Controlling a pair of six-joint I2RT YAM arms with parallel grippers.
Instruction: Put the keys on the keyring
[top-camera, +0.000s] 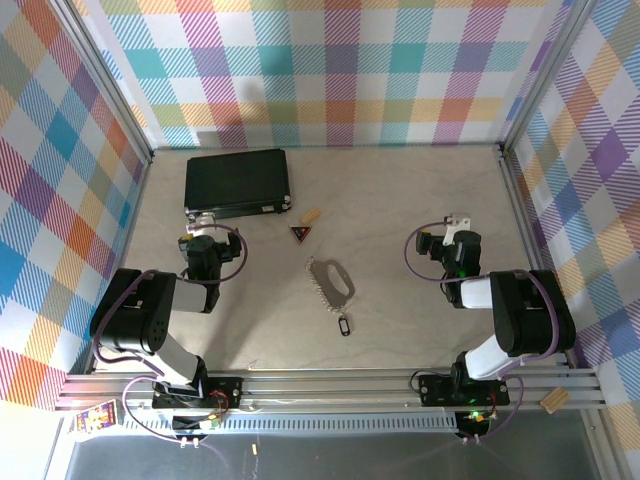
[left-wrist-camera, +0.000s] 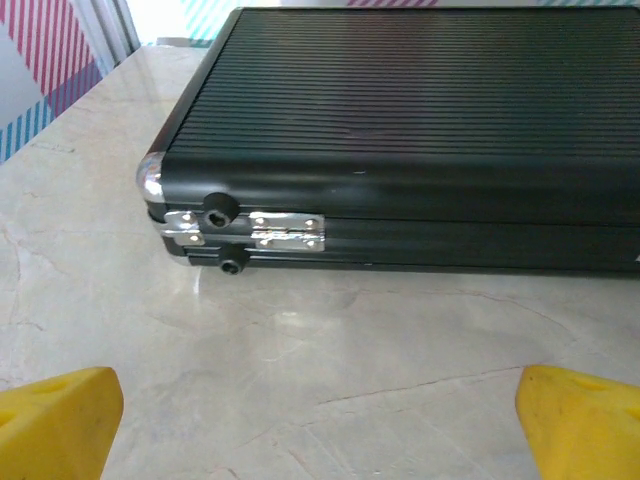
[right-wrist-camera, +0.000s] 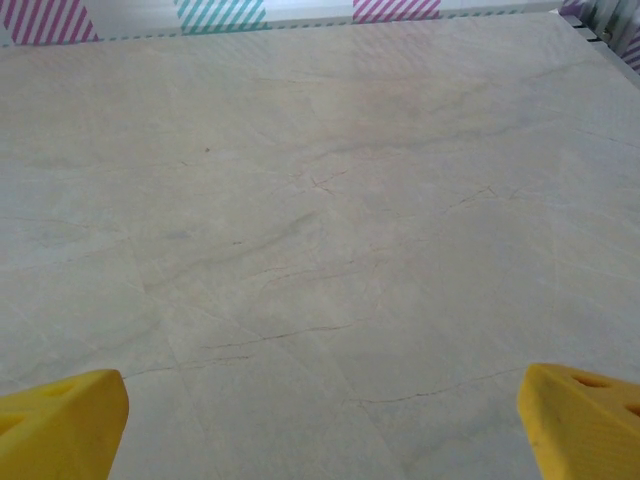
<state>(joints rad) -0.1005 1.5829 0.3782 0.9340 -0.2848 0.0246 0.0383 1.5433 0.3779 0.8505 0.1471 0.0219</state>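
Mid-table, between the 2 arms: keys (top-camera: 331, 282), lying flat on the pale marbled table (top-camera: 420, 180), touched by neither claw. Just nearer the arm bases: keyring (top-camera: 345, 326) with its dark tag, close to the keys but apart. Farther back: dark-red trinket (top-camera: 300, 233) with a tan piece (top-camera: 312, 216) beside it, near the corner of a closed black case (top-camera: 237, 181). Spread wide and holding nothing: left gripper (left-wrist-camera: 320, 420), facing the case's hinged side, bare tabletop between. Equally wide and empty: right gripper (right-wrist-camera: 320, 420), over bare tabletop, well right of the keys.
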